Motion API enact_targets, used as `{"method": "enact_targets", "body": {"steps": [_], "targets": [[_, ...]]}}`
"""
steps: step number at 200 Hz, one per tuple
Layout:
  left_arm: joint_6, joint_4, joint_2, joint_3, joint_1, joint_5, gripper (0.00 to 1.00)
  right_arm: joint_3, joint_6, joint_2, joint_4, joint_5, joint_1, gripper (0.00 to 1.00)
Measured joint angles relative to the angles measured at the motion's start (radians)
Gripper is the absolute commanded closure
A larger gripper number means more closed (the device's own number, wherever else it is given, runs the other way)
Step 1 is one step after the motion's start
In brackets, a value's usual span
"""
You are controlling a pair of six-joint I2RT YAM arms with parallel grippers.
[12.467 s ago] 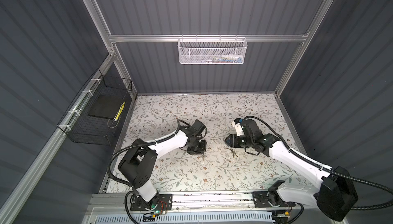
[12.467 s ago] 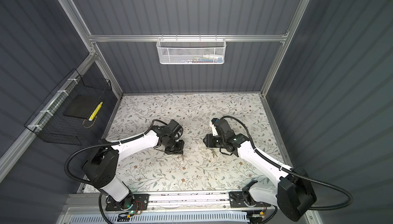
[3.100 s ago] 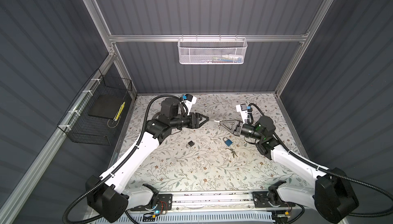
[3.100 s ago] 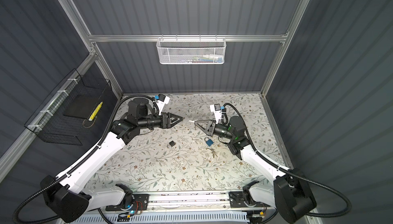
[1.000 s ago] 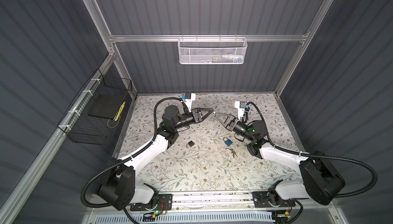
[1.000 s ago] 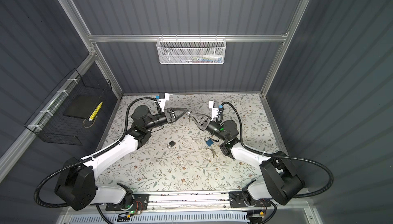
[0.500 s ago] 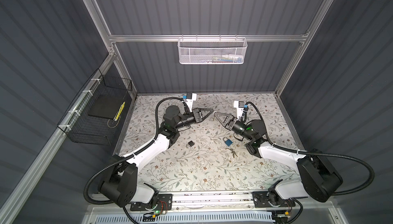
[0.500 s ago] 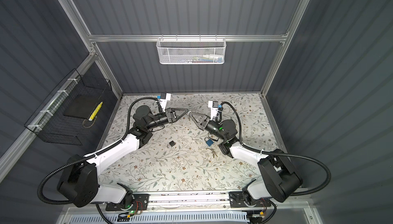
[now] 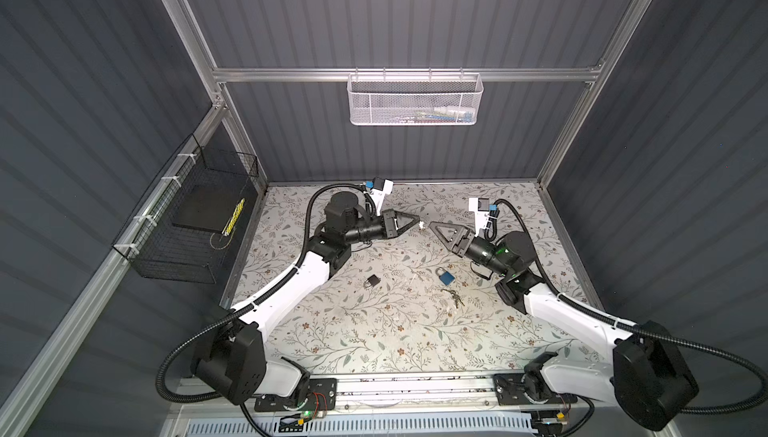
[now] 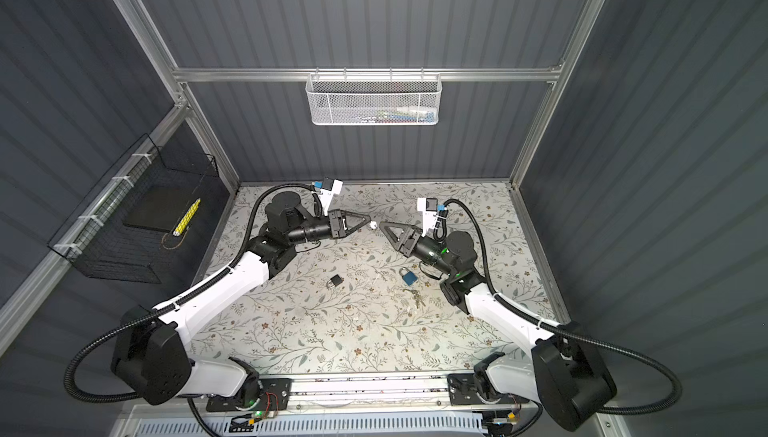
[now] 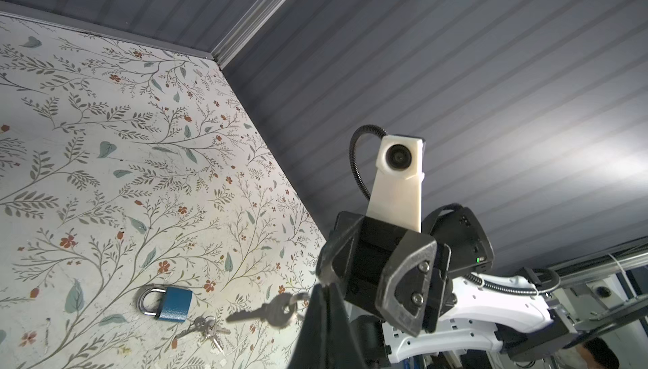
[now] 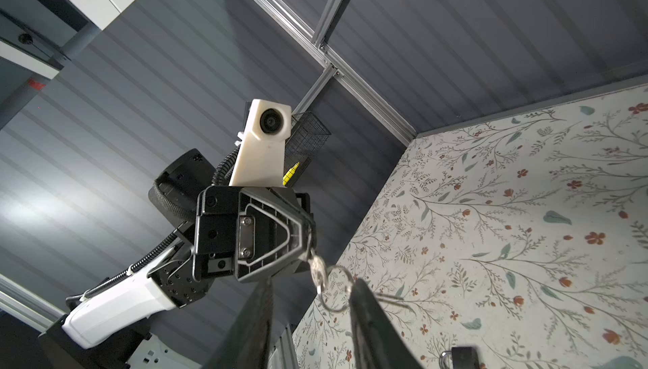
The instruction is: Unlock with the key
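At centre frame, left claw (image 9: 417,222) clamps the key (image 11: 261,313). Right claw (image 9: 433,225) gapes around its ring (image 12: 333,288), blue padlock (image 9: 446,276) lower.

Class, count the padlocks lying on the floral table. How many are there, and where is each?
2. A blue padlock lies right of centre, beside a bunch of keys. A black padlock lies left of it. The arms might hide others.

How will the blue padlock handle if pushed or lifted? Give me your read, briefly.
The blue padlock lies flat on the mat, so a push would probably slide it, not roll it. Its metal shackle and blocky body suggest it's stiff and heavy for its size. The smooth sides may slip when gripped.
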Motion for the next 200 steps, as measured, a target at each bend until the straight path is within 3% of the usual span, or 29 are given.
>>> {"method": "enact_targets", "body": {"steps": [43,74,125,185,200], "targets": [[0.029,-0.059,0.0,0.002,0.0,0.026,1.0,0.023,0.003,0.027,-0.009,-0.08,-0.002,0.57],[0.032,-0.067,0.0,0.002,0.0,0.031,1.0,0.033,0.026,0.074,0.015,-0.125,-0.002,0.6],[0.032,-0.062,-0.002,0.002,0.0,0.045,1.0,0.042,0.039,0.082,0.02,-0.164,-0.002,0.76],[0.032,-0.061,-0.005,0.002,0.0,0.056,1.0,0.047,0.044,0.097,0.022,-0.189,-0.005,0.81],[0.031,-0.058,-0.005,0.002,0.0,0.059,1.0,0.047,0.045,0.1,0.023,-0.197,-0.005,0.87]]}}
